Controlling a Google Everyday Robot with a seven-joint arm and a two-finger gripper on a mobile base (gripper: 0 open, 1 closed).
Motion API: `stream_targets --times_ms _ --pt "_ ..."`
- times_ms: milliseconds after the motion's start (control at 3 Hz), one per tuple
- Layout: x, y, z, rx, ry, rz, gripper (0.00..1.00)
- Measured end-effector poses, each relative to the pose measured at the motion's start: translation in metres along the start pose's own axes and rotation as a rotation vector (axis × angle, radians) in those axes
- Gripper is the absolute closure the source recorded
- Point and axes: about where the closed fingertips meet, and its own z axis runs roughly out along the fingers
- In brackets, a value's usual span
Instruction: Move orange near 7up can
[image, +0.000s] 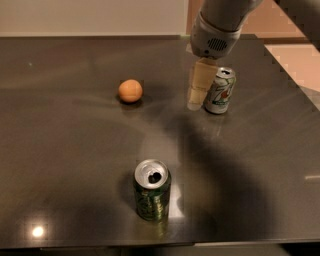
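Note:
The orange (130, 90) is a small round fruit lying on the dark table (70, 150), left of centre toward the back. The 7up can (220, 91) stands upright at the back right, pale with green and red markings and a silver top. My gripper (195, 102) hangs from the arm at the top right, its pale fingers pointing down just left of the 7up can and partly in front of it. The gripper is about a can's height to the right of the orange and holds nothing that I can see.
A dark green can (152, 190) with an opened top stands upright near the table's front edge. The table's right edge (295, 95) runs well to the right of the 7up can. A pale floor shows beyond it.

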Motion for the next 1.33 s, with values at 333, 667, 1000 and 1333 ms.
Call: stream_targets --times_ms 333,667,1000,1333 --pt "-0.014 -0.016 0.021 -0.016 0.016 -0.008 0.00" --pt "-0.026 -0.026 0.035 -0.023 0.035 -0.019 0.00" --pt "-0.038 -0.032 0.048 -0.031 0.052 -0.036 0.00" --pt "-0.048 -0.037 0.064 -0.055 0.061 -0.043 0.00"
